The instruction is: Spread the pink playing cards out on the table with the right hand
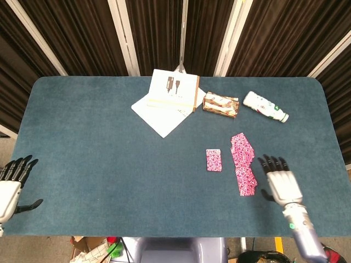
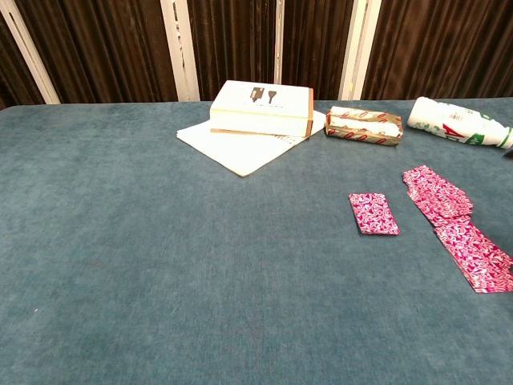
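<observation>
Right robot hand (image 1: 283, 183), fingers apart and empty, lower right beside the fanned pink cards (image 1: 243, 163) (a careless sweep could bunch them).

Pink cards (image 1: 243, 163) lie fanned on the desk (image 1: 98, 153). The right hand (image 1: 281, 182) hovers beside them, fingers spread, holding nothing.

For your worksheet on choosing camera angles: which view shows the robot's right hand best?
The head view: the whole right hand shows there, fingers apart, holding nothing, beside the spread cards. The chest view shows the cards but at most a dark speck at its right edge.
</observation>
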